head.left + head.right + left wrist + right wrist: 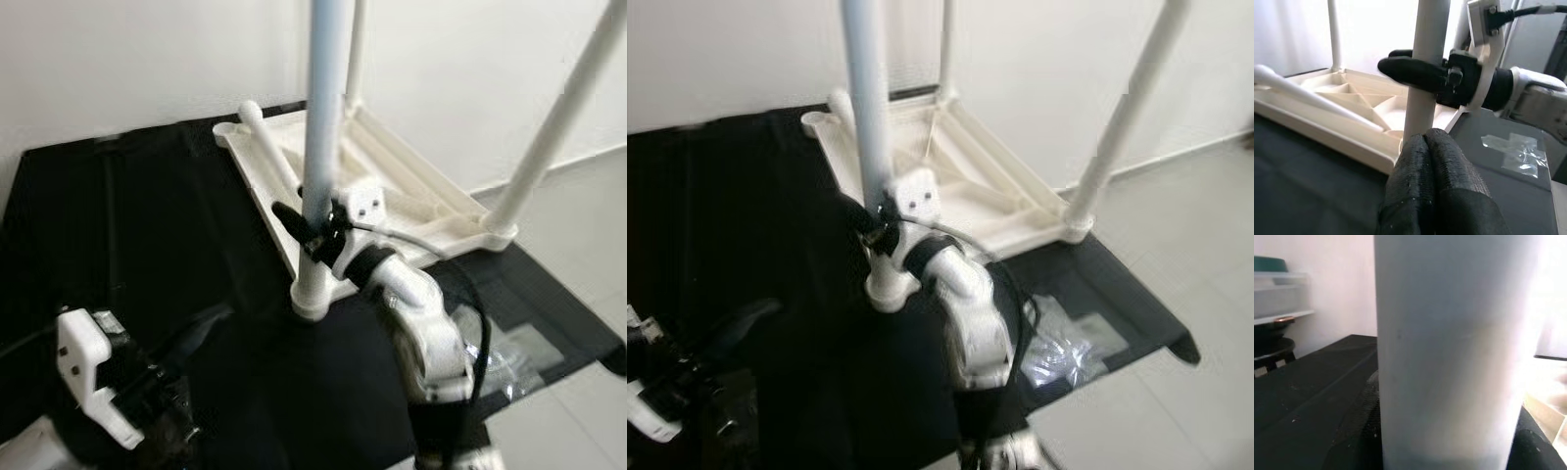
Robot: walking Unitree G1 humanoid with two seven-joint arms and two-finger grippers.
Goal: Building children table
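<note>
The white children's table (411, 191) lies upside down on a black cloth (147, 215). Its near leg (323, 117) stands upright in a corner socket, and my right gripper (315, 233) is shut around it low down. In the right wrist view that leg (1449, 352) stands right against the camera. Two more legs stand upright, one at the right corner (558, 122) and one at the far corner (355, 49). A loose leg (269, 147) lies along the left edge of the underside. My left gripper (1425, 139) hangs low at the left, shut and holding nothing, pointing toward the held leg.
An empty clear plastic bag (1068, 343) lies on the cloth beside my right arm. The cloth ends at pale floor tiles (578, 255) on the right. A white wall (118, 69) stands close behind the table.
</note>
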